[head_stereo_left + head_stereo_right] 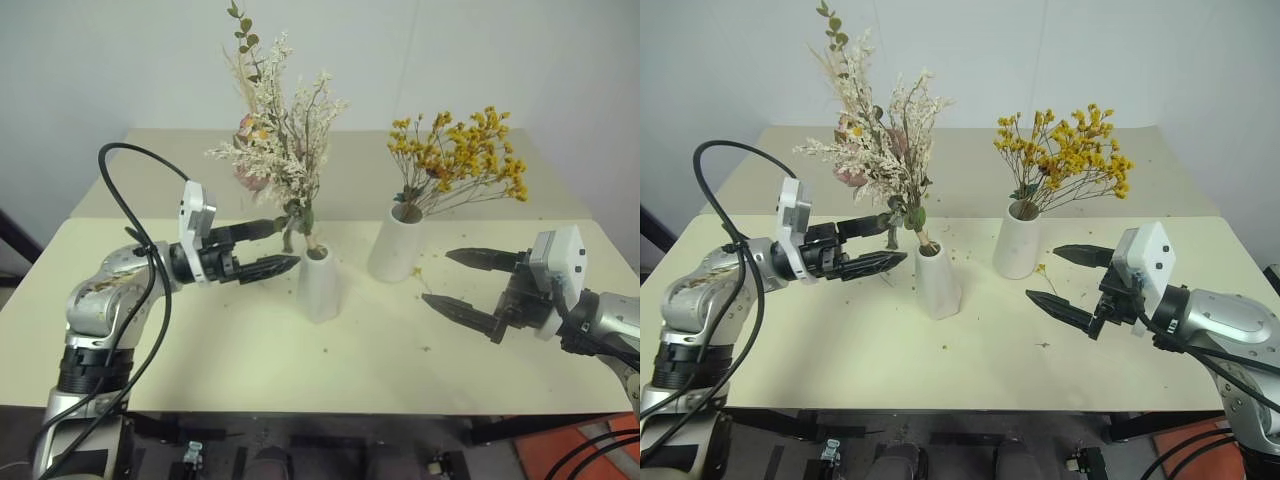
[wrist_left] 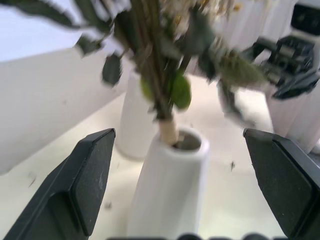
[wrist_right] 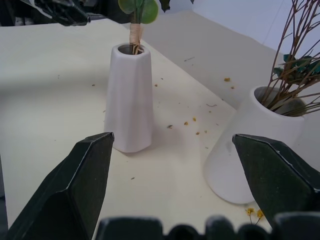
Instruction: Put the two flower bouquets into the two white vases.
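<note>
both bunches stand in their vases, pink bunch [image 1: 278,140] in the small vase [image 1: 319,285], so my left gripper [image 1: 268,248] and right gripper [image 1: 468,284] hang released, empty.

A pale cream table [image 1: 200,340] is set against a plain, off-white wall [image 1: 110,60], and a second cream surface [image 1: 360,180] is butted behind it along a visible seam. Small crumbs [image 1: 960,250] are scattered across the top. Dark floor [image 1: 300,450] is seen below the front edge.
</note>
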You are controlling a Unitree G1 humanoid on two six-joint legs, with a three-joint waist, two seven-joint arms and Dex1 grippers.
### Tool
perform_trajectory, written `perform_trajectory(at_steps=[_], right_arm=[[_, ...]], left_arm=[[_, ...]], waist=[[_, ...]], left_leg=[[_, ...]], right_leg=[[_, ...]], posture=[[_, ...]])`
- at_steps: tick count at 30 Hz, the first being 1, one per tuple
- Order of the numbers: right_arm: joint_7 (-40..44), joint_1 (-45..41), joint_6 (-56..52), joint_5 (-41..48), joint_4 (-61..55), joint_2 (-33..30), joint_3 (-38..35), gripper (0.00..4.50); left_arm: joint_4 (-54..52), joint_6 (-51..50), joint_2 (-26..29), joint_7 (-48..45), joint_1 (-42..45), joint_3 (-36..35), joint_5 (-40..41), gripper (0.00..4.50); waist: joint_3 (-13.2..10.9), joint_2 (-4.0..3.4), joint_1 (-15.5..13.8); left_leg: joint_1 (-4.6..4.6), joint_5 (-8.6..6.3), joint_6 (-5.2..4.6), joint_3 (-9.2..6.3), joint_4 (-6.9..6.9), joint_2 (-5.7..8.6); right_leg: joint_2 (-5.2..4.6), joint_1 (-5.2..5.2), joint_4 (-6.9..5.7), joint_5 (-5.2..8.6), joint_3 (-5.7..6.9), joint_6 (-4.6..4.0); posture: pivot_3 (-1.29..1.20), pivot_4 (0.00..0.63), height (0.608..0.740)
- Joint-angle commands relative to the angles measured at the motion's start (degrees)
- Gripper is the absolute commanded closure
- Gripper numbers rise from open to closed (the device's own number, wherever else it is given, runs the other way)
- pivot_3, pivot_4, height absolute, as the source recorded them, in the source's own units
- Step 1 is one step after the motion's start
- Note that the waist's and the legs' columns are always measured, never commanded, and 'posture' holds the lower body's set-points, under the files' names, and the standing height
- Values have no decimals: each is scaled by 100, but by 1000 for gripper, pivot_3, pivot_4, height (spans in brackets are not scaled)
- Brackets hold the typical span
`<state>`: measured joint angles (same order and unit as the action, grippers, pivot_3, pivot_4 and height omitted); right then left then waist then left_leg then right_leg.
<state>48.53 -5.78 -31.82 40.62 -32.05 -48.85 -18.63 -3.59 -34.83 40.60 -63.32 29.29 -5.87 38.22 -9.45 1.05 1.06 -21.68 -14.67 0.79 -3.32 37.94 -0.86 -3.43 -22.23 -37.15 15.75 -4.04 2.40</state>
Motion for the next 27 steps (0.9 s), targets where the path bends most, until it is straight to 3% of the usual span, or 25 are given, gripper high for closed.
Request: perform_trajectory(at_steps=[1,13,27], right_arm=[[53,-11,105,27,-55,-49,-158,0],[326,453,139,0,23,-225,-679,0],[342,693,105,-77,26,-220,-945,0]], left_arm=[[-71,253,285,-134,-51,-251,-127,31],[55,1025,789,-819,-377,-272,-538,31],[73,1179,749,-993,-322,-261,-590,31]], waist=[[0,0,-7],[0,0,-24],[0,0,-16]], left_leg=[[0,0,0,0,0,0],[-4,0,0,1,0,0],[-1,0,0,3,0,-1]], right_leg=[[0,0,0,0,0,0],[-1,0,3,0,1,0],[0,1,2,0,0,0]], posture=[[0,150,740],[0,150,740],[0,150,740]])
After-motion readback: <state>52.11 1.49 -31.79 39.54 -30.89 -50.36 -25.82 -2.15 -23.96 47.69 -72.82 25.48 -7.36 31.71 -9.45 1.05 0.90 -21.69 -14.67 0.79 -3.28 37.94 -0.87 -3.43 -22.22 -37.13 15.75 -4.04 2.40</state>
